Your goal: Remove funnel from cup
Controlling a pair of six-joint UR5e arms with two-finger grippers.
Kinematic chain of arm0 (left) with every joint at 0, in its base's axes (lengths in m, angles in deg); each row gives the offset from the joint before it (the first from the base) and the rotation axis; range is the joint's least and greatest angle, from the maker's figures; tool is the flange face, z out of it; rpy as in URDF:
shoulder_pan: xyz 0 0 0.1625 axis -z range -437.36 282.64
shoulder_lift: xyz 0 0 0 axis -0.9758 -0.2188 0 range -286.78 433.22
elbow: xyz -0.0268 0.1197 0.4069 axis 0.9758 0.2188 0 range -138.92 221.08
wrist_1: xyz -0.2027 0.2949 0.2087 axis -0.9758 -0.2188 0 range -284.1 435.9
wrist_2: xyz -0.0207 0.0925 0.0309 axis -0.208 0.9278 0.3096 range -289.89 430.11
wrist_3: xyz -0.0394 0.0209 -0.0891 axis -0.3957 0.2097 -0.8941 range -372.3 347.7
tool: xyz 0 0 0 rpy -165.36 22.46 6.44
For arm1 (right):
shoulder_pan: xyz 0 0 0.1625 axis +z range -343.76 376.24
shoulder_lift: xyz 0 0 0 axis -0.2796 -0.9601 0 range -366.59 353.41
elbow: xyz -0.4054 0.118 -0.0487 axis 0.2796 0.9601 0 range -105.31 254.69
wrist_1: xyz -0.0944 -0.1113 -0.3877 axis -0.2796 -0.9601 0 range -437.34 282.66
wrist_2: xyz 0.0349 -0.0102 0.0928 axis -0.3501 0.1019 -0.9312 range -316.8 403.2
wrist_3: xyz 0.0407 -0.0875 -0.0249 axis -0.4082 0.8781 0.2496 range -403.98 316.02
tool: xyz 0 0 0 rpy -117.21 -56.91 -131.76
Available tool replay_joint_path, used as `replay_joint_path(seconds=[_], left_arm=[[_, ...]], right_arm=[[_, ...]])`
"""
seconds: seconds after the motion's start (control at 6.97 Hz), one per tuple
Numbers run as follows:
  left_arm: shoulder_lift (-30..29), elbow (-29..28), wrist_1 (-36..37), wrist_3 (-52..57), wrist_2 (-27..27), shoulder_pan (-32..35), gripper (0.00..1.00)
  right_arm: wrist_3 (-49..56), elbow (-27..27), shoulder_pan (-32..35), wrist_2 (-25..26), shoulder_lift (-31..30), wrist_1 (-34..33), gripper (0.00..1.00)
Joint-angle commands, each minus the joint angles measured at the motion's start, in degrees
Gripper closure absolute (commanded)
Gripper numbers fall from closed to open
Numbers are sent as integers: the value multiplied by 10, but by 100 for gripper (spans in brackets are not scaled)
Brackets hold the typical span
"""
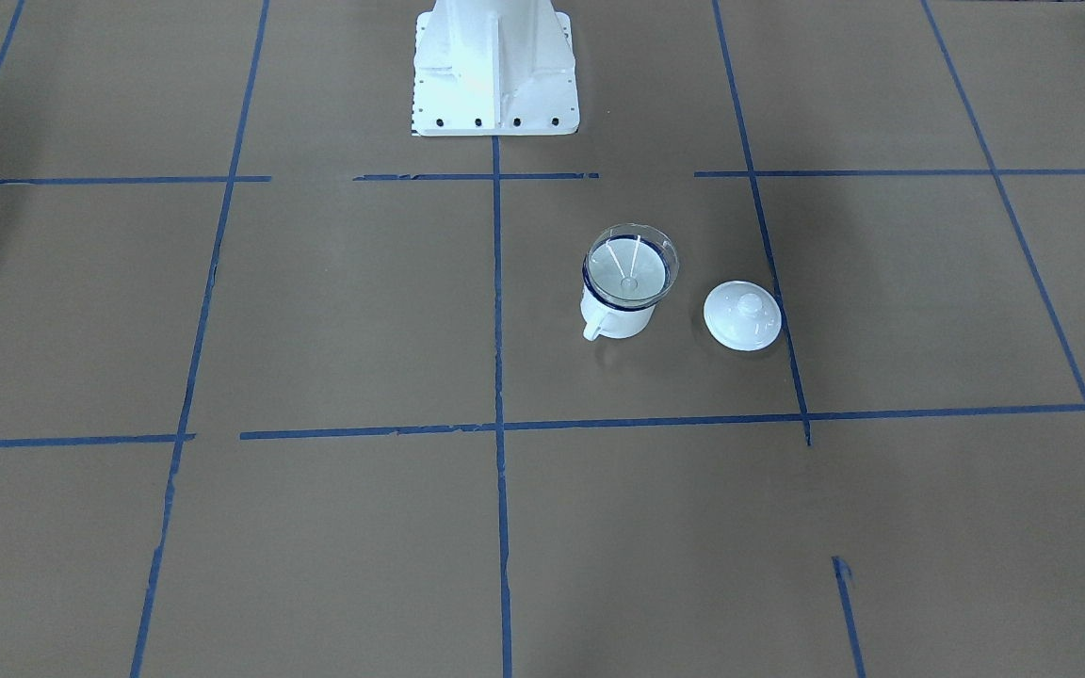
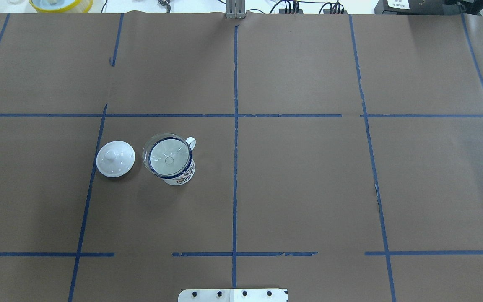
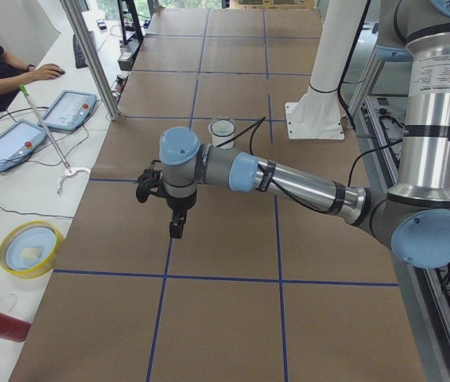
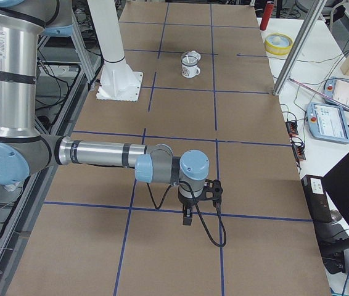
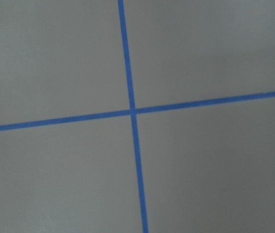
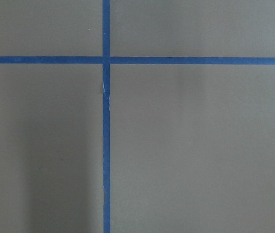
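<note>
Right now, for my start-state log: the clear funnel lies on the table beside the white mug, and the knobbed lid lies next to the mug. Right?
Not quite. The funnel is not lying on the table; it sits in the top of the mug, as the overhead view shows. The knobbed lid does lie next to the mug, apart from it.

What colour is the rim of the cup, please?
Dark blue, around a white cup; the overhead exterior view shows it best.
</note>
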Motion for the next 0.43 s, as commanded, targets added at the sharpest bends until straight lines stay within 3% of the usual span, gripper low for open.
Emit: replay_joint_path(seconds=[0.0,0.14,0.29], left_arm=[[-61,51,0,-132,1,-88,0],[-89,65,-1,-192,3,-138,0],[-129,70,1,-245,45,-195,0]], right_arm=[[0,-1,0,0,0,0,0],[0,0,0,0,0,0,0],[0,0,0,0,0,0,0]])
